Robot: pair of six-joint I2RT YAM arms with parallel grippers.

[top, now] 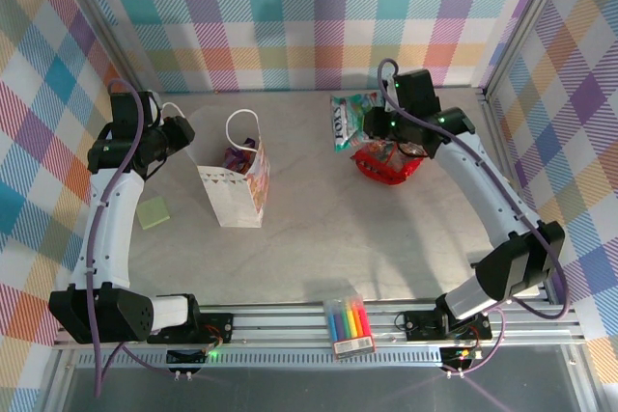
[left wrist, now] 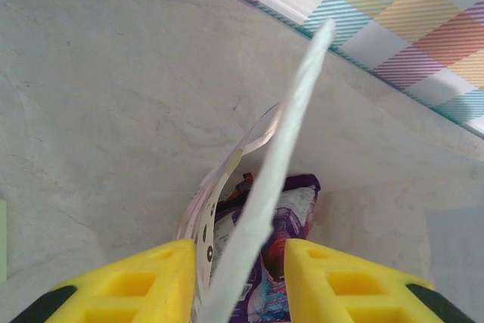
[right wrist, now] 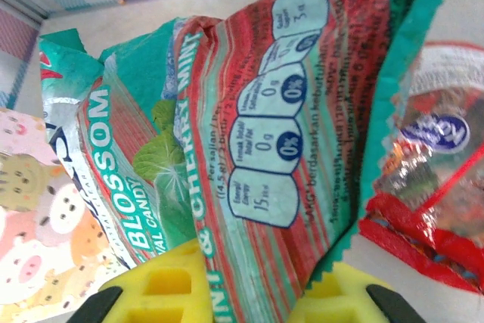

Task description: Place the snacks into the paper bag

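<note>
Teal packet (right wrist: pixel 249 134): red stripes, white lettering, frame centre. Red packet (top: pixel 382 169) centre right. Purple packet (left wrist: pixel 299 202) in white, pastel-print paper bag (top: pixel 232 198). Rainbow markers (top: pixel 350 323) bottom centre. Walls (top: pixel 319 7) pastel plaid.

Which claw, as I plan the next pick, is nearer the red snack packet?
Right. The right claw is beside the red snack packet, gripping the teal mint packet; the left claw is far off, by the paper bag.

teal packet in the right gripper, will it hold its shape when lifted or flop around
Likely floppy: the teal packet is creased and folded where the right gripper pinches it. Probably light, being thin film with a zigzag-cut edge. Its glossy surface might slip, but it is held clear of the red packet, which shouldn't get dragged along.
</note>
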